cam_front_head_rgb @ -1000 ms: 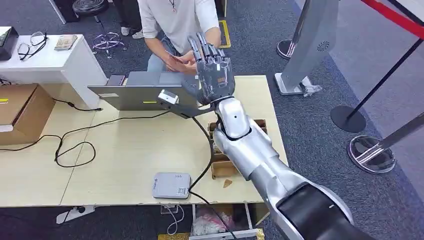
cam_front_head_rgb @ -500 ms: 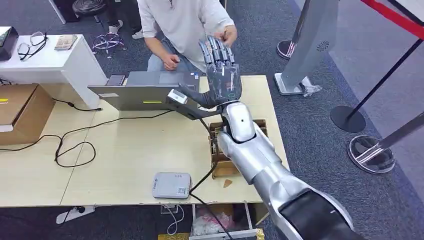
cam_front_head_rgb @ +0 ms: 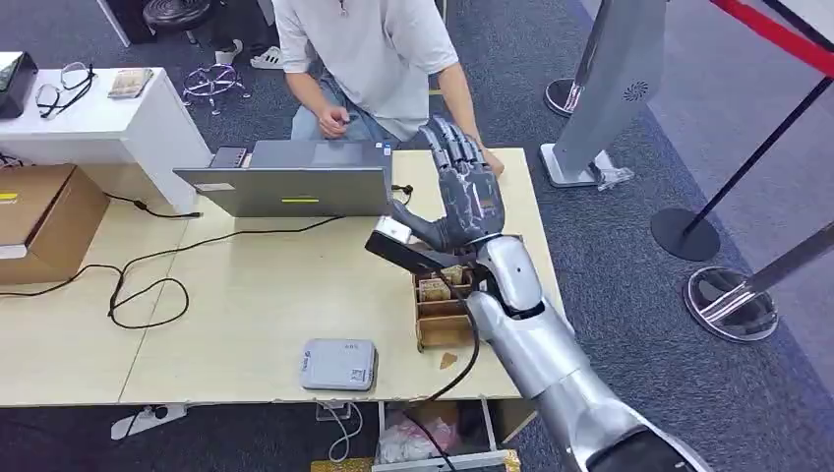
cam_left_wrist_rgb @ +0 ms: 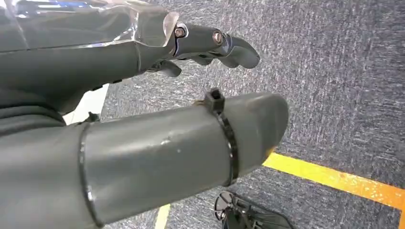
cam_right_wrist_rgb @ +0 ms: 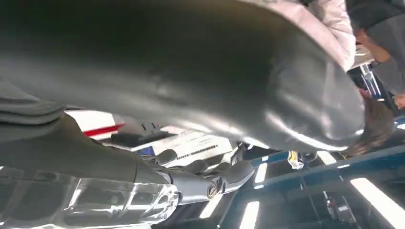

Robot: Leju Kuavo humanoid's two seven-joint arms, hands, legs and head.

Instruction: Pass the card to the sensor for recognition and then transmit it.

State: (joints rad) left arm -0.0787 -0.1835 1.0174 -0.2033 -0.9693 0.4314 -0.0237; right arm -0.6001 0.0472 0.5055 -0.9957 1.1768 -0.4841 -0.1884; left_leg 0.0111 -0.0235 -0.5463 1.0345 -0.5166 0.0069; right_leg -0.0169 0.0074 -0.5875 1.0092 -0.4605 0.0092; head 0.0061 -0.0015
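My right hand (cam_front_head_rgb: 462, 197) is raised above the right side of the table, fingers spread and holding nothing; the right wrist view shows its thumb and fingers (cam_right_wrist_rgb: 210, 183) apart with nothing between them. Just below it stands the wooden card box (cam_front_head_rgb: 440, 313) with several cards (cam_front_head_rgb: 433, 290) upright inside. The grey card sensor (cam_front_head_rgb: 337, 364) lies flat near the table's front edge. My left hand (cam_left_wrist_rgb: 143, 114) hangs over the carpet with nothing in it. I cannot make out a card in the person's hands.
A person (cam_front_head_rgb: 364, 49) sits behind the table, one hand (cam_front_head_rgb: 489, 162) at its far right corner. An open laptop (cam_front_head_rgb: 295, 187) stands at the back, and black cables (cam_front_head_rgb: 148, 285) loop across the left. A white desk (cam_front_head_rgb: 98, 118) and cardboard box (cam_front_head_rgb: 39, 216) stand left; stanchion bases (cam_front_head_rgb: 733, 300) right.
My right hand has drawn back from the person and come down toward the card box, still spread. The person's hand, which held a card a second ago, has moved to the table corner.
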